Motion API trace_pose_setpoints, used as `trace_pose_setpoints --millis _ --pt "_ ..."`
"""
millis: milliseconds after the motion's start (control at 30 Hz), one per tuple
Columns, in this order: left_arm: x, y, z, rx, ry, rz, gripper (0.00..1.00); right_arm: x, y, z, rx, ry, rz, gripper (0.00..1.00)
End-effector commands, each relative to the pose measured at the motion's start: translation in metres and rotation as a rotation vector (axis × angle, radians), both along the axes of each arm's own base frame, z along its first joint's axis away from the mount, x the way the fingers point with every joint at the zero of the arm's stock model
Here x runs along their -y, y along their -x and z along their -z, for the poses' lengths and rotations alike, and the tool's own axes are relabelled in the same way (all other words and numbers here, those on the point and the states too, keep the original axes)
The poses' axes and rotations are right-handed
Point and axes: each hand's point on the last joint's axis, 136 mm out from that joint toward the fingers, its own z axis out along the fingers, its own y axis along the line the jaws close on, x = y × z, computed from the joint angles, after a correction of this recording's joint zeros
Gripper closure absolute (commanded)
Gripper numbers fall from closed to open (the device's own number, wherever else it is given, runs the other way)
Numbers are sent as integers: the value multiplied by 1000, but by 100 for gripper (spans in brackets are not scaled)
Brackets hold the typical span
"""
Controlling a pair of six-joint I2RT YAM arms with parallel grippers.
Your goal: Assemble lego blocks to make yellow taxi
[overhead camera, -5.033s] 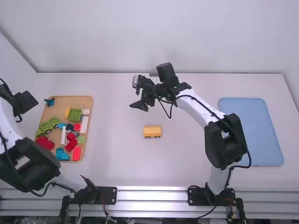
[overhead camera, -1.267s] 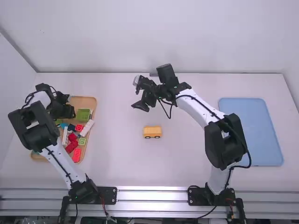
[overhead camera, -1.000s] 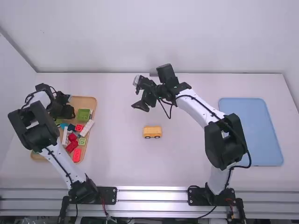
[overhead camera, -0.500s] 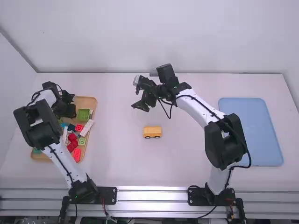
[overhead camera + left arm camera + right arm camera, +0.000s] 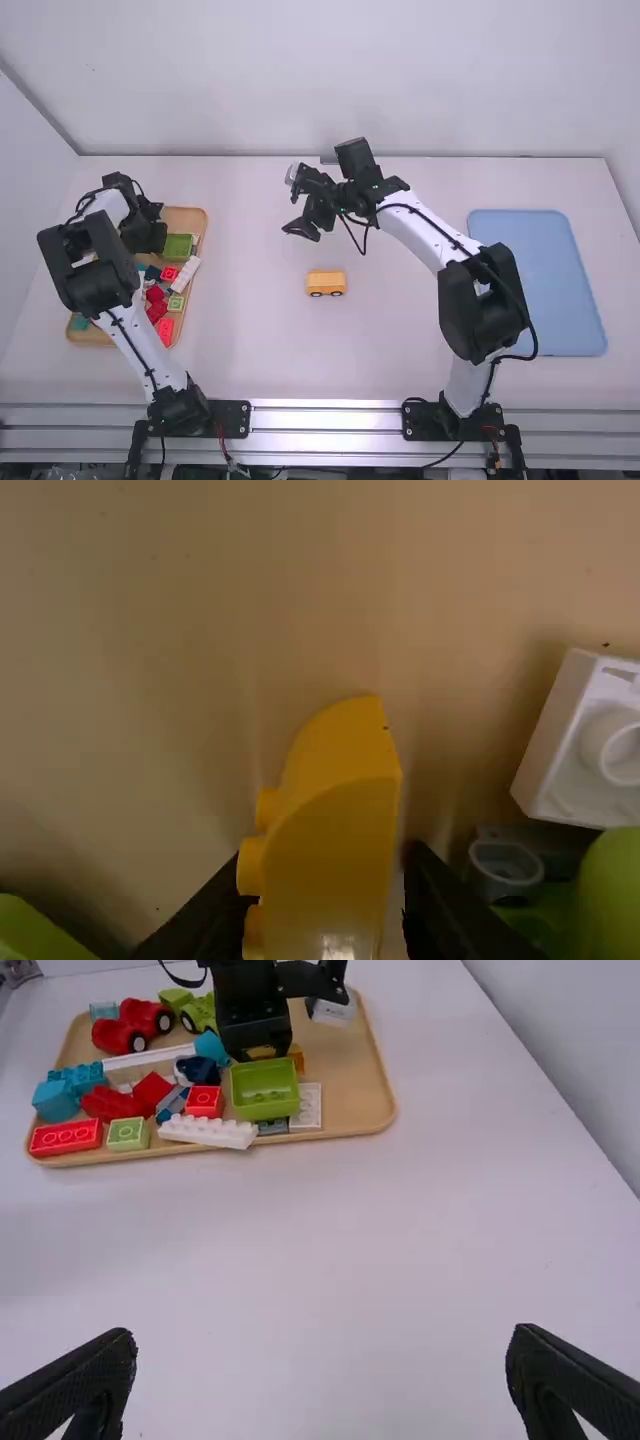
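Note:
The yellow wheeled block (image 5: pixel 326 284) stands upright on the middle of the table. My left gripper (image 5: pixel 145 237) is low over the wooden tray's far part. A curved yellow block (image 5: pixel 330 850) lies between the fingers of my left gripper (image 5: pixel 325 885) in the left wrist view; a thin gap shows beside the right finger, so it is open around the block. My right gripper (image 5: pixel 292 203) hangs over the table beyond the wheeled block. In the right wrist view, my right gripper (image 5: pixel 322 1360) is wide open with nothing between its fingers.
The wooden tray (image 5: pixel 378 1090) at the left holds several other blocks: a green one (image 5: pixel 264 1090), a long white one (image 5: pixel 207 1131), red ones and blue ones. A white block (image 5: pixel 590 740) lies close to my left gripper. A blue tray (image 5: pixel 540 285) lies at the right.
My left arm has swung in from the left edge over the tray, then shifted slightly right there. The right arm and the wheeled block have stayed put.

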Motion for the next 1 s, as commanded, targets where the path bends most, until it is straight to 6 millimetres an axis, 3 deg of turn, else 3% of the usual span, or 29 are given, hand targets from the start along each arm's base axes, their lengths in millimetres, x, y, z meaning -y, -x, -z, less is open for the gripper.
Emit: trace_pose_setpoints --millis 0,100,300,433,533,567,767,867,967 --pt "-3 12 15 -47 0 -23 67 -1 -1 -17 29 -20 -3 1" --pt "-1 7 15 -26 15 -20 70 -1 -1 -17 29 -20 -3 1" --pt "1 -2 9 24 35 -52 87 0 0 -16 22 -17 -4 1" --pt "-14 1 -8 25 -51 -118 89 -1 0 -16 25 -18 -4 1" --pt "-15 0 -31 60 -71 -122 90 -1 1 -16 20 -21 -7 2" --pt "-13 -1 -47 95 -74 -120 92 -1 1 -16 21 -20 -7 1" --pt "8 -8 -96 260 -121 -63 98 8 -18 -23 11 -47 74 1" --pt "32 -8 -116 370 -157 -11 97 18 -33 -30 -36 -87 150 2" --pt "63 -8 -128 465 -145 84 92 24 -33 -37 -64 -140 128 1"
